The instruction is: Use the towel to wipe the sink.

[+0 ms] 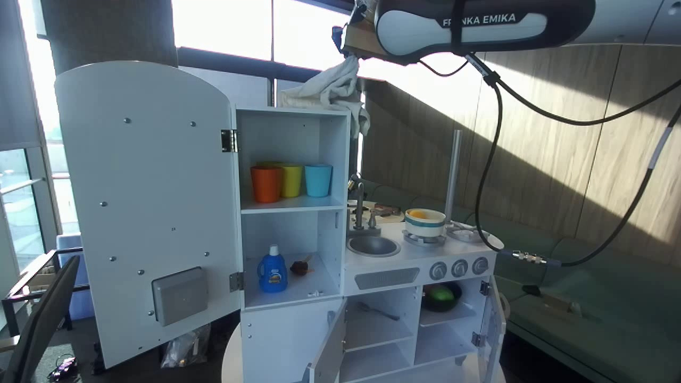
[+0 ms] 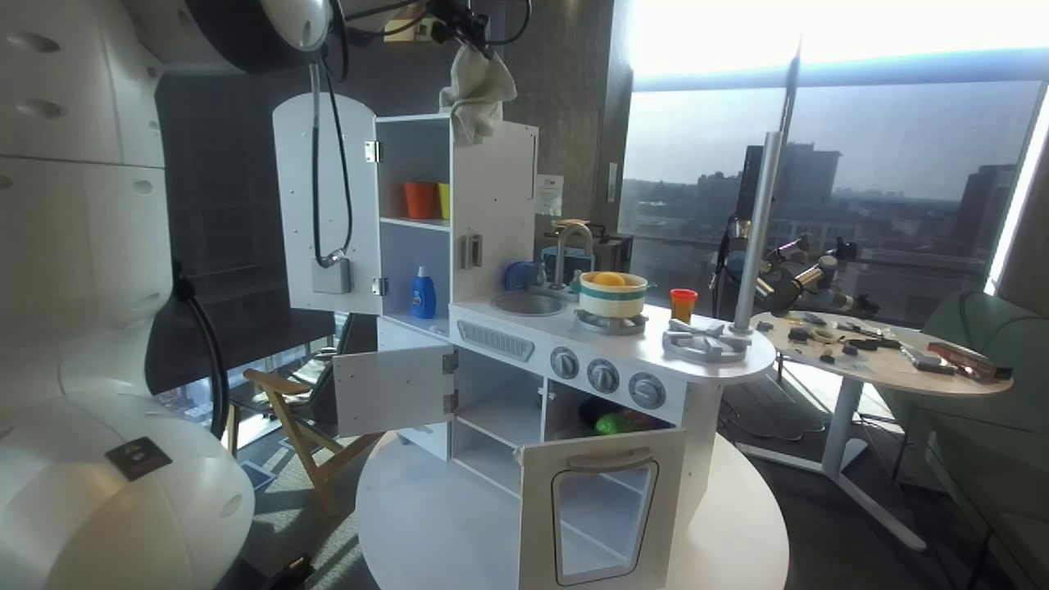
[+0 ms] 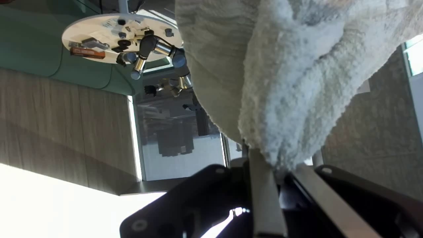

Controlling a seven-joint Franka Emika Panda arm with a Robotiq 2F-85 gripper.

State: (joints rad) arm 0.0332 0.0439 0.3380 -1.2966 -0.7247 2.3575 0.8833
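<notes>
Wrist view: the gripper pinches a bunched fold of the towel, likely leaving the rest loose for wiping. In both exterior views the towel hangs beneath it by the cupboard top, presumably held high to clear that edge; the sink lies well below the gripper.

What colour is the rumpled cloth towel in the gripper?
Mostly off-white; the towel shows best in the wrist view.

towel: off-white, fuzzy, rumpled; gripped bunched at its top end, folds hanging loose, well above sink. sink: round gray recessed basin.
</notes>
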